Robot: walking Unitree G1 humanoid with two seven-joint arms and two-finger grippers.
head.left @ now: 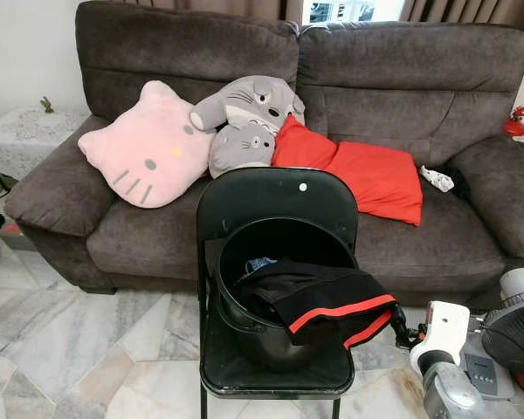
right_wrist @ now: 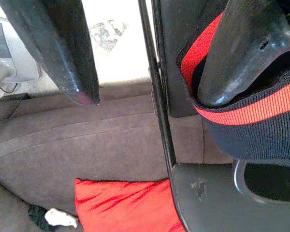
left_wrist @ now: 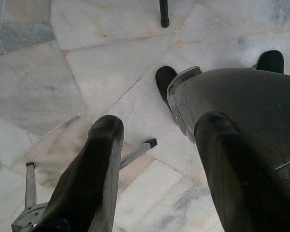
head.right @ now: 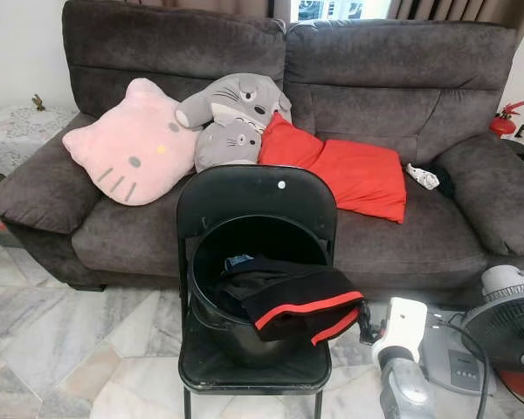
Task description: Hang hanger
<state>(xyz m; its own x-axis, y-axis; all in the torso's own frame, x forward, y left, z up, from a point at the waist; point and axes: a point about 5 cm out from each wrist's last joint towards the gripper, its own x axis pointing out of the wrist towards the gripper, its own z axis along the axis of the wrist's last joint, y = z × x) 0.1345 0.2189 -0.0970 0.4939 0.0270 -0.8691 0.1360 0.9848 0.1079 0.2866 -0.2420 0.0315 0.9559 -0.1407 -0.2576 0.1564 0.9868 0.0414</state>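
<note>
Here, lower centre, the garment (head.left: pixel 332 305) drapes over the bucket (head.left: pixel 244 327) rim on the chair (head.left: pixel 275 196); right gripper (right_wrist: pixel 150 53), fingers spread wide at its hem, should close squarely; left gripper (left_wrist: pixel 159 174) hangs open; hanger unseen.

The robot's right arm (head.left: pixel 444 367), beside the black folding chair (head.left: pixel 275 205), is a silver-grey rounded tube ending in a boxy white wrist block with a small red mark on its side. A short black jointed mount leads from that block toward the chair. The right gripper (right_wrist: pixel 150 53) has two long, glossy black fingers (right_wrist: pixel 63 48), flat-sided and tapering to blunt tips. The left gripper (left_wrist: pixel 159 174) has thicker, matte black fingers (left_wrist: pixel 87 183) with rounded tips. Behind them sits a dark grey, smooth rounded base shell (left_wrist: pixel 241 106) with a lighter seam edge.
</note>
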